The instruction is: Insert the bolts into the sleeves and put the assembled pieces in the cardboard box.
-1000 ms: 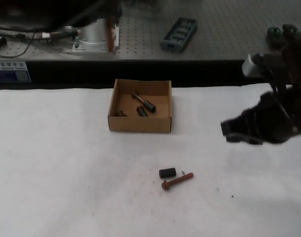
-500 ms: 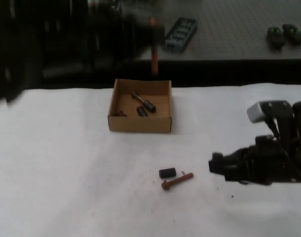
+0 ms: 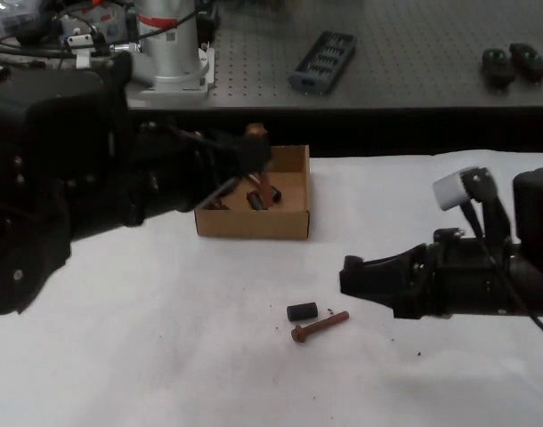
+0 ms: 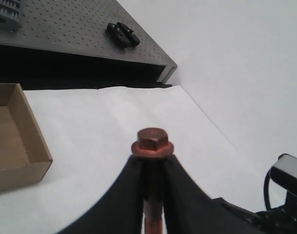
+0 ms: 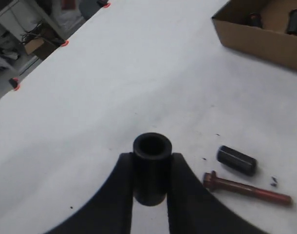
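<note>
Left gripper (image 4: 152,163) is clamped on a bolt (image 4: 152,144) of copper-coloured metal. The flanged hex head sits just past the tips, and the shank runs back between the black fingers (image 4: 124,195). Right gripper (image 5: 152,161) pinches a sleeve (image 5: 151,175), a matte black tube with its open bore facing the wrist camera. Just ahead of the right gripper on the white sheet (image 5: 114,73), a loose sleeve (image 5: 236,160) lies beside a loose bolt (image 5: 246,189) — possibly touching, hard to tell. The cardboard box (image 3: 252,222) sits at the left gripper's tip, with dark pieces (image 3: 258,194) inside.
</note>
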### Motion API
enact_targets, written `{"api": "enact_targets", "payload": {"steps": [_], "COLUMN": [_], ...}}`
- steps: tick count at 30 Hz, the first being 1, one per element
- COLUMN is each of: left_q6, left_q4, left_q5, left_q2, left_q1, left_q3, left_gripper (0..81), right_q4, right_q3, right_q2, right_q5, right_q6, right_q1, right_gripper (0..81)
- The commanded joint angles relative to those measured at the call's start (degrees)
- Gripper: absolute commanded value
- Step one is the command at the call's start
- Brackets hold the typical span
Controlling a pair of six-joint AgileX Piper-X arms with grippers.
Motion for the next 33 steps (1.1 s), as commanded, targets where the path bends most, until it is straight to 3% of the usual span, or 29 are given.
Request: {"api": "enact_targets", "payload": {"steps": [1,5,13,29,33], "left_q6": [-2.23,-2.52,-2.80,-6.84,-6.27], "left_q4": [-2.37,-2.37,-2.37,-4.07,-4.20], "left_q5": [9.45,16.80,25.83,34.25,33.72], "left_q2": [-0.44,-0.44,3.01,3.61,4.15], "left_q1": [5.66,7.71,6.70,2.19,1.61], "left_q3": [-0.09,-0.02,0.15,0.15,0.15], "left_gripper": [0.6,0.6,0.6,0.6,0.6], "right_q4": [-3.48,-6.11,-7.00,-6.67,-6.40], "right_q3": [-0.10,-0.10,-0.35,-0.35,-0.35], "right_q2": [1.10,3.01,4.45,4.45,4.45], "right_q5": [-3.90,-7.24,-14.21,-17.99,-17.99], "right_q6": [0.34,0.33,3.27,3.36,2.77], "right_q1": [-0.13,-0.13,0.47,0.59,0.59], "right_gripper": [2.4,2.4,2.4,2.4,2.4]}}
